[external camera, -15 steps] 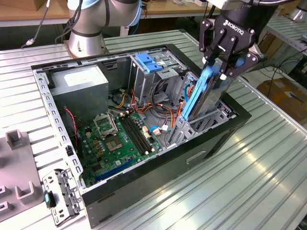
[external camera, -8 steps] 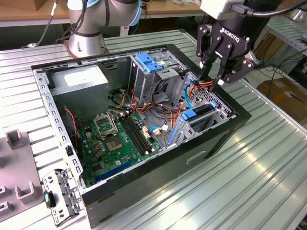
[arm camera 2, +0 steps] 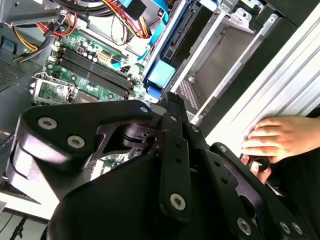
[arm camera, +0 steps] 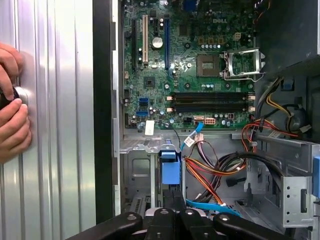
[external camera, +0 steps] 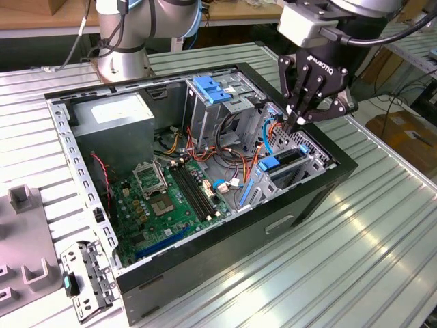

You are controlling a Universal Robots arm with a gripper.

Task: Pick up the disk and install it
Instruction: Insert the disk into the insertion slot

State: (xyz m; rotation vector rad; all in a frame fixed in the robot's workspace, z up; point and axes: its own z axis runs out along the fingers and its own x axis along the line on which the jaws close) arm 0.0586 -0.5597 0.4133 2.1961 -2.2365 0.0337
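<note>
The ribbed metal table point(external camera: 382, 225) carries the open computer case point(external camera: 205, 268). The gripper point(external camera: 295, 121), fingers pressed together, hangs just above the drive cage point(external camera: 314, 156) at the case wall on the exterior view's right. The disk point(external camera: 276, 164) stands on edge inside that cage, cables point(external camera: 231, 160) crowding its inner side. A hand point(arm camera: 12, 105) rests on the table beside the case.

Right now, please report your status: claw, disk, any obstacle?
Claw shut, low over drive bay. Black hard drive in bright blue plastic carrier sits in metal bay, at claw tips. Person's hand rests outside black case, off the path.
</note>
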